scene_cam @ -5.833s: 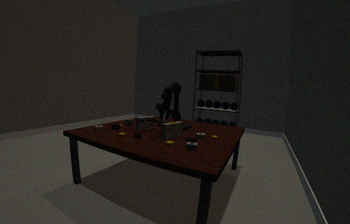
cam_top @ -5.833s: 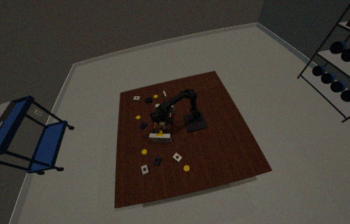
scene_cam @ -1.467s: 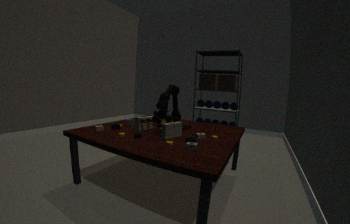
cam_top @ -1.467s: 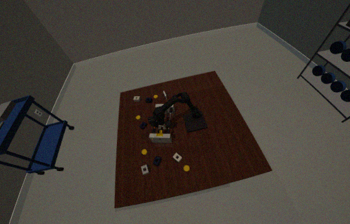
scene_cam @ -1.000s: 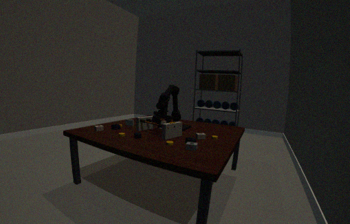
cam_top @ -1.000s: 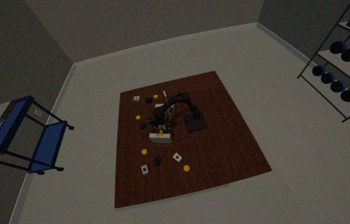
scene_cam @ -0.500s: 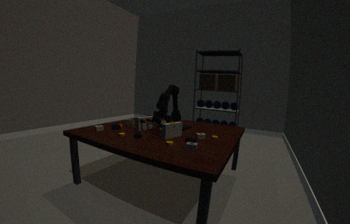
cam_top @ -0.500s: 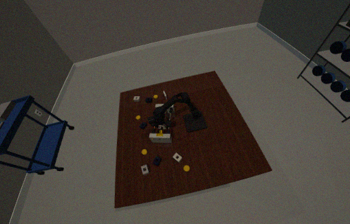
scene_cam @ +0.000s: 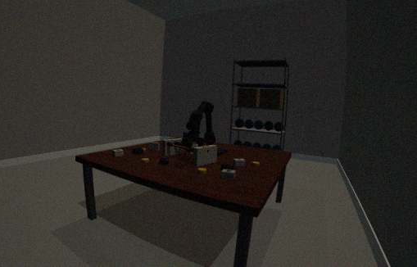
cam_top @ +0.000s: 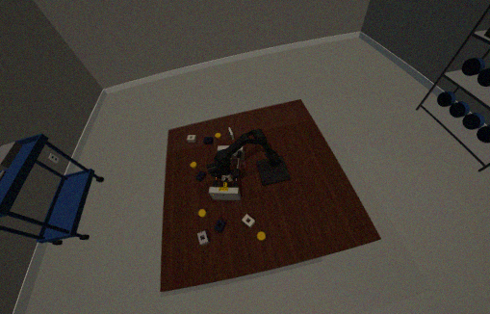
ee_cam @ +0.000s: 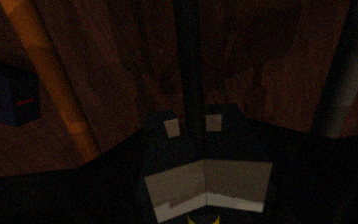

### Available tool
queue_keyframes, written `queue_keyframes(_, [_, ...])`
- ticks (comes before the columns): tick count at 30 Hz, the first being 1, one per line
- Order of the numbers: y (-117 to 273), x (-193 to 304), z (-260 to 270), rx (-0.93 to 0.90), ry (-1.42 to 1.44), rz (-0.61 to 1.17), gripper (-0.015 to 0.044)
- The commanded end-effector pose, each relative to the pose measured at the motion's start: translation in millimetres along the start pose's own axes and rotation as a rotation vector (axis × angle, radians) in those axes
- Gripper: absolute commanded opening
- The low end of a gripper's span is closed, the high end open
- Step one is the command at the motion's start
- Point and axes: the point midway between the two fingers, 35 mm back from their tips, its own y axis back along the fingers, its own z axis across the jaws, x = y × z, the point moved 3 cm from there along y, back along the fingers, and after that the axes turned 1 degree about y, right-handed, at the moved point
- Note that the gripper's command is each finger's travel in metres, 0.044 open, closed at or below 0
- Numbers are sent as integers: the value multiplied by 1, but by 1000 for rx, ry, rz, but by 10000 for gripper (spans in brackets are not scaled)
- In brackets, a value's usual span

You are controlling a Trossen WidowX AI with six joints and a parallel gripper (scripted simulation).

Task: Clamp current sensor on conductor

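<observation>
My gripper (cam_top: 226, 178) (ee_cam: 191, 127) is shut on the split-core sensor (ee_cam: 237, 181), between the two white end blocks. The sensor is dark, with pale panels on its two halves. The panels meet at a slight angle, and the upper ends stand apart on either side of the black conductor (ee_cam: 188, 55). Whether it is latched cannot be told. An orange conductor (ee_cam: 56, 80) runs to the left and a grey conductor (ee_cam: 348, 75) to the right. A yellow shape (ee_cam: 204, 220) is cut off at the bottom edge of the wrist view. The LOAD lettering and arrow are not readable.
The near end block (cam_top: 224, 194) (scene_cam: 206, 156) carries yellow marks on top. Small white blocks, dark blocks and yellow discs lie around on the brown table (cam_top: 313, 202) (scene_cam: 135, 172). One dark blue block (ee_cam: 18, 95) lies left of the orange conductor.
</observation>
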Motion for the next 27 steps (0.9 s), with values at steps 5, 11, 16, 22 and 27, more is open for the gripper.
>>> queue_keyframes(5, [0,0,0,0,0,0,0])
queue_keyframes(11, [0,0,0,0,0,0,0])
queue_keyframes(16, [1,0,0,-14,0,-1,0])
queue_keyframes(22, [8,0,-2,-88,0,-4,0])
queue_keyframes(27, [14,0,-3,-161,-2,-6,0])
